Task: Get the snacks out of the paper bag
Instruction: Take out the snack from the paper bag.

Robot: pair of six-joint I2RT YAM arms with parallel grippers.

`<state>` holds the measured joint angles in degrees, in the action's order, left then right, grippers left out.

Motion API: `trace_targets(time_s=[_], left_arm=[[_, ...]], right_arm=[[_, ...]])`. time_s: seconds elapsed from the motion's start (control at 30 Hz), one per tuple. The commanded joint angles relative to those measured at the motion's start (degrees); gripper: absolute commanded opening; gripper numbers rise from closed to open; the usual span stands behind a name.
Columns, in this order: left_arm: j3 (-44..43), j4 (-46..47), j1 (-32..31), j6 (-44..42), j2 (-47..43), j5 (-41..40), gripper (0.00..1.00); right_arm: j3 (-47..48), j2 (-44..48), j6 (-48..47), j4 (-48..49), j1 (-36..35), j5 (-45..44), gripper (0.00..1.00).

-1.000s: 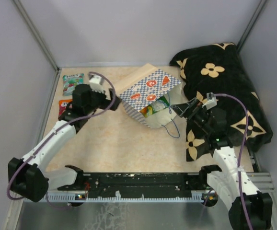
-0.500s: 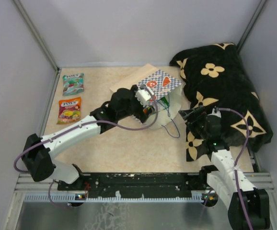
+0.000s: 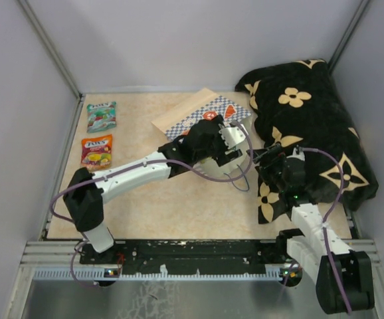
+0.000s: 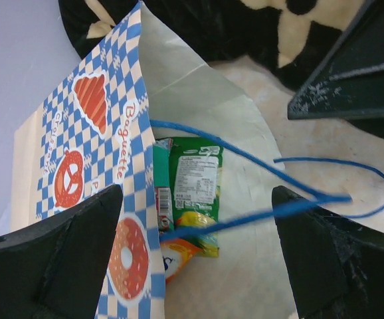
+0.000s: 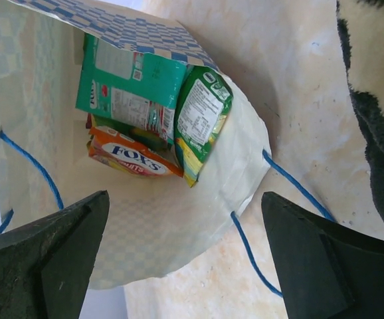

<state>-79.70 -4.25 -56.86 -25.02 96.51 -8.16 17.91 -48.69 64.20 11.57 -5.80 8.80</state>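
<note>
The paper bag (image 3: 193, 120) lies on its side mid-table, mouth toward the right. In the left wrist view its checkered side (image 4: 86, 166) is on the left, with a green packet (image 4: 195, 176), a teal one (image 4: 159, 166) and an orange one (image 4: 177, 257) inside, behind a blue cord handle (image 4: 258, 216). The right wrist view shows the teal (image 5: 129, 83), green (image 5: 202, 119) and orange (image 5: 135, 157) packets in the open mouth. My left gripper (image 3: 230, 143) (image 4: 198, 266) is open and empty at the bag's mouth. My right gripper (image 3: 257, 158) (image 5: 185, 266) is open and empty just right of it.
A teal packet (image 3: 101, 115) and a purple-orange packet (image 3: 96, 150) lie on the table at the far left. A black flower-patterned cloth (image 3: 311, 126) fills the back right, under the right arm. Grey walls close in the left, back and right sides.
My left arm has swung from the table's left side across to the bag's mouth. The bag has stayed as it was. The right gripper has shifted slightly.
</note>
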Motion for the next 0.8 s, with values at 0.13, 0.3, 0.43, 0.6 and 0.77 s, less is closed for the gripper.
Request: trace_targets(time_s=[0.13,0.3,0.43,0.6,0.77], left_arm=[[-13.10,8.01,-0.05,-1.30,7.23,-13.19,1.00],[-20.04,7.83,0.92,0.45,10.48,-22.98,1.00],[-21.68,7.39,2.54,1.89,10.80,-26.47,1.00],[-23.12,4.46,5.36,4.99,10.44,-27.83,1.00],[-23.33,3.74,6.95,7.70,9.34,-27.44,1.00]], right_arm=[[4.30,-7.78,1.37,10.29,-0.83,4.51,0.99],[5.54,-12.97,5.48,16.36,-4.38,2.40,0.92],[5.64,-19.90,11.15,24.28,-6.45,2.08,0.86],[9.31,-29.42,14.06,31.79,-9.29,1.68,0.82],[15.11,-36.98,14.16,34.88,-12.11,-0.47,0.75]])
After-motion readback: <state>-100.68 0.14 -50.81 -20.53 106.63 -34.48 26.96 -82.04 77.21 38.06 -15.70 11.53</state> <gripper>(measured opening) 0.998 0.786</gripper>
